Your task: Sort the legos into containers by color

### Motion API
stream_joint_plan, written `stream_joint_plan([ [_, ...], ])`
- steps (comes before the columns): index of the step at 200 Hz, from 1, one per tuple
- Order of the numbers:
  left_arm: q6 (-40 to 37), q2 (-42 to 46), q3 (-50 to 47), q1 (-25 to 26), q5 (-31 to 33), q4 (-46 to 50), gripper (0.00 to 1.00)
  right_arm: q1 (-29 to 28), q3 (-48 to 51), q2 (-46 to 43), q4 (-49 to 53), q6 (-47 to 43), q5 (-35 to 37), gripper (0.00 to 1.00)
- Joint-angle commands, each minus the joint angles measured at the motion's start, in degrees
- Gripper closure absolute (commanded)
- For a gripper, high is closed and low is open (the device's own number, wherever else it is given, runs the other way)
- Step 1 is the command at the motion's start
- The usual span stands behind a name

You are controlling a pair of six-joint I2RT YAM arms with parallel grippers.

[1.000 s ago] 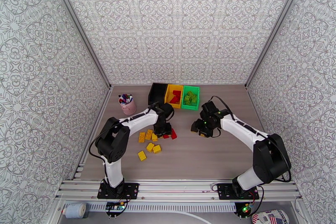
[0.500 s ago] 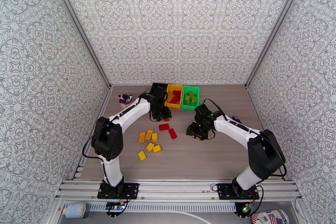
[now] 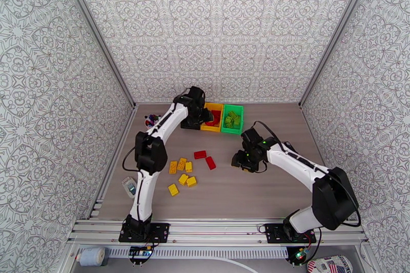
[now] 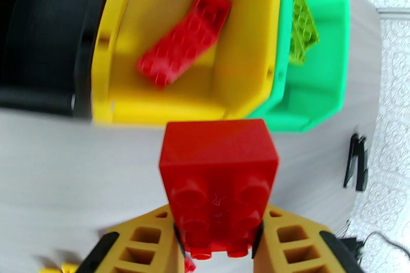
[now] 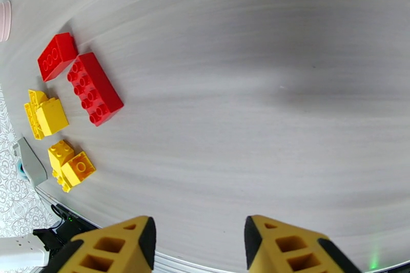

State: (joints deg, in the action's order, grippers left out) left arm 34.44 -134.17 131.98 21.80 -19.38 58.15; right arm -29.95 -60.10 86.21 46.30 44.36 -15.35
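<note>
red is the colour on the move: the left gripper (image 4: 218, 230) is clamped on an oblong red brick (image 4: 218, 166). a second ago it was down among the loose bricks in the middle of the table (image 3: 246, 192); now it has swung back to the bins. the brick hangs just short of the near wall of the yellow bin (image 4: 169, 102). that bin already holds red pieces (image 4: 184, 41), and the green bin (image 4: 318, 89) beside it holds light green ones. the inside of the black bin (image 4: 46, 38) is too dark to read. the drop looks close, since a little more reach should bring the brick over the opening. two loose red bricks (image 3: 200, 154) and a scatter of yellow bricks (image 3: 182, 172) are left on the table, so sorting is well short of done. the right gripper (image 5: 200, 233) has barely shifted; it hovers low over bare wood, jaws apart with nothing between them.
</note>
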Motion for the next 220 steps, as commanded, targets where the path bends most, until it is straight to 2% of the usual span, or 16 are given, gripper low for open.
stream_joint_plan([
  [1, 0.93, -4.16, 7.15, -1.32, -3.22, 1.30, 0.67, -0.25, 1.12, -1.88, 1.66, 0.87, 1.99, 0.49],
  [21, 1.87, -6.63, 11.00, -1.84, -4.25, 0.64, 0.66, -0.20, 1.14, -2.04, 2.18, 0.77, 2.30, 0.49],
  [120, 3.07, -9.50, 11.53, -2.91, -9.83, -5.15, 0.60, -0.21, -1.62, -0.02, 3.75, -0.59, 2.79, 0.48],
  [220, 3.82, -8.78, 11.67, -2.67, -10.51, -7.19, 0.40, -1.47, -1.15, -0.66, 2.17, 0.45, 1.73, 0.44],
])
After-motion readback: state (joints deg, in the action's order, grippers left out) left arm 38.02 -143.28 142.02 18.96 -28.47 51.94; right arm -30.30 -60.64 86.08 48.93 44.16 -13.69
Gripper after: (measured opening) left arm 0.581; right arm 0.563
